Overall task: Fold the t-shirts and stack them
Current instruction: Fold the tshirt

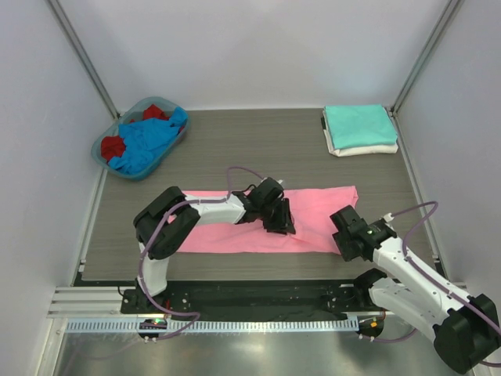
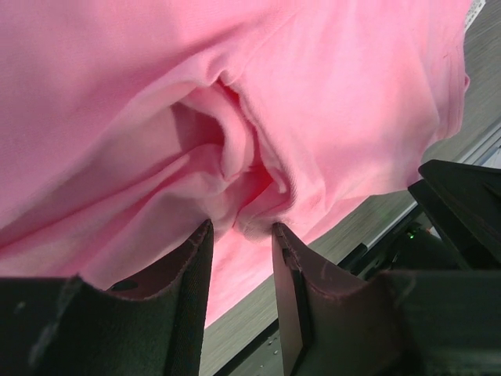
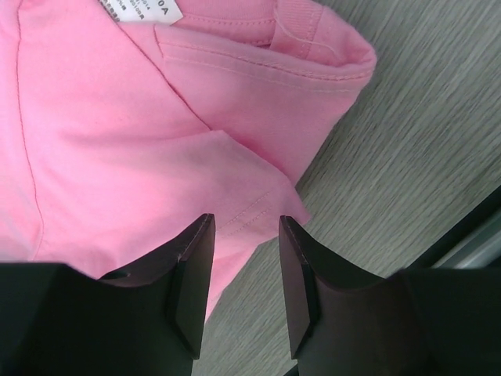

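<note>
Pink t-shirt (image 1: 321, 219) beneath parted left claw (image 2: 241, 227)

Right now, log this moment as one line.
pink t-shirt: spread mid-table | left end effector: open over bunched cloth | right end effector: open over near-right corner | teal t-shirt: folded on white t-shirt

Five t-shirts (image 1: 313, 215) (image 1: 358, 124) (image 1: 364, 149) (image 1: 145, 141) (image 1: 112, 146), one basket (image 1: 156, 100), two arms (image 1: 211, 210) (image 1: 407, 266)

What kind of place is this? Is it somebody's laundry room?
Probably a robot lab's test booth, not a home: plain white walls box in one table, two robot arms are bolted at its near edge, and a blue plastic basket of t-shirts sits ready.
</note>
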